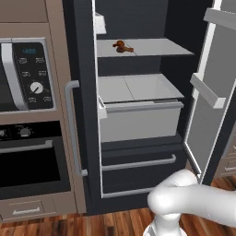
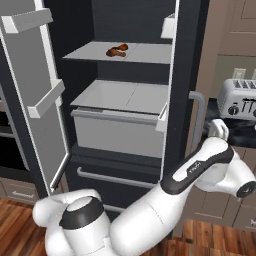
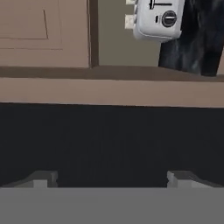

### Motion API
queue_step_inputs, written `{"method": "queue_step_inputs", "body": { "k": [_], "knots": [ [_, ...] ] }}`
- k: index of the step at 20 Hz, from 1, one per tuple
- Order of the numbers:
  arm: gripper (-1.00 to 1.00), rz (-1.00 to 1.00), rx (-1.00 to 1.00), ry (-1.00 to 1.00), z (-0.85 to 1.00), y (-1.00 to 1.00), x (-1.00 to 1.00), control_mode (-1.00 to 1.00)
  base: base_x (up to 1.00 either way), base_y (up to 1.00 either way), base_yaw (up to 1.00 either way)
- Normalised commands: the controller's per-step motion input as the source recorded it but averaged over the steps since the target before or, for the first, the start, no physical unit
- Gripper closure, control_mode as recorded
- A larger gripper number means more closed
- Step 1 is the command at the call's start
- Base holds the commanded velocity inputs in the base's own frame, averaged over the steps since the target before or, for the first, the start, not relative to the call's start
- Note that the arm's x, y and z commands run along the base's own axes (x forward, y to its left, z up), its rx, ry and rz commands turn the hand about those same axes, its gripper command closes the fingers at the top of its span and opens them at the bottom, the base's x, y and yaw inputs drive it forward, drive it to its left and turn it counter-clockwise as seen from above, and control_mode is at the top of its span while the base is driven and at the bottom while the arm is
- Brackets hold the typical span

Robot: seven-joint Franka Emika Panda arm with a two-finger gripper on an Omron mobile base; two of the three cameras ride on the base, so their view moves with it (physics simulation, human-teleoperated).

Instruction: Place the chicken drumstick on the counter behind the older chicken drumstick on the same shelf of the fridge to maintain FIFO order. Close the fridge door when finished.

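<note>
Matt charcoal fridge (image 1: 83, 69), wood floor (image 1: 92, 223)

The fridge (image 1: 85, 115), tall and dark charcoal, stands with both doors swung wide open, their long silver bar handles upright. Inside, a wide pale-grey shelf (image 1: 161, 47) sits above a white-fronted drawer. The older chicken drumstick (image 1: 122, 46), small and tan-brown, lies flat on this shelf toward its left front, seen likewise in the right base view (image 2: 116, 50). The bench (image 2: 245, 127), black stone with white veins, lies right of the fridge over taupe-brown cabinets.
</note>
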Motion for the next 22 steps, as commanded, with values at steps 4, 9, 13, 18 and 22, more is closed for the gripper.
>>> {"method": "queue_step_inputs", "body": {
  "k": [4,9,13,18,22],
  "knots": [
    [-1.00,0.30,0.08,0.00,-0.13,0.14,0.76,-1.00,0.00,0.00,0.00],
    [-1.00,0.28,0.00,0.00,0.00,0.64,0.09,-1.00,0.00,0.00,0.00],
    [-1.00,0.20,0.00,0.00,0.00,0.91,0.00,-1.00,0.00,0.00,0.00],
    [-1.00,0.15,0.00,0.00,0.01,1.00,0.01,-1.00,0.00,0.00,0.00],
    [-1.00,0.07,0.00,0.00,0.05,1.00,0.38,-1.00,0.00,0.00,0.00]
  ]
}}
